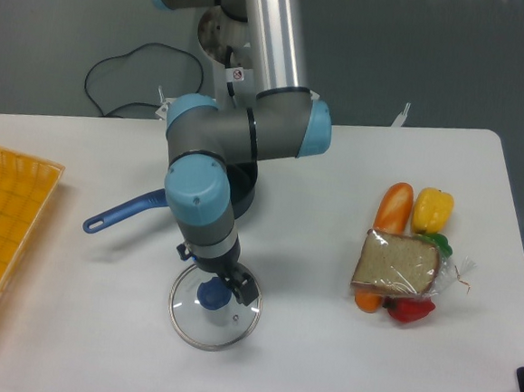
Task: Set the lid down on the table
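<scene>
The lid point(213, 317), clear glass with a metal rim and a blue knob point(211, 294), lies flat on the white table point(321, 364) near the front edge. My gripper point(220, 279) hangs just above the knob, pointing down, open, with nothing between its fingers. One dark fingertip point(242, 291) shows to the right of the knob. The dark blue saucepan point(242, 187) sits behind the lid, mostly hidden by the arm. Its long blue handle point(124, 213) sticks out to the left.
A yellow-orange grid tray point(5, 230) lies at the left edge. On the right are bagged bread point(397, 264), an orange pepper point(394, 206), a yellow pepper point(432, 209) and a red pepper point(409, 310). A black cable point(118, 67) loops behind the table.
</scene>
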Controlling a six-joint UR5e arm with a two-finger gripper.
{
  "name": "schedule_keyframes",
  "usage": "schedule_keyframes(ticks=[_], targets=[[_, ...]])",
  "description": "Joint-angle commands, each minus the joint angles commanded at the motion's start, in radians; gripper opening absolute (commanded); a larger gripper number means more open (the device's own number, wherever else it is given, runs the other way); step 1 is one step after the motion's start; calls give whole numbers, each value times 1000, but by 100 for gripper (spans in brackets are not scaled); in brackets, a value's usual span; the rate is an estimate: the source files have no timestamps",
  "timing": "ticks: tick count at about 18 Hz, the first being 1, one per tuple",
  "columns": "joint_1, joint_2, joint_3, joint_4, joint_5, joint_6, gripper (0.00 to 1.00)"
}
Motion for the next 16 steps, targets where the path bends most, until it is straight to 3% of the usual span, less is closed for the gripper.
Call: schedule_keyframes(ticks=[6, 16], targets=[[54, 60, 0, -98, -5, 147, 100], [129, 78, 12, -106, -8, 252, 100]])
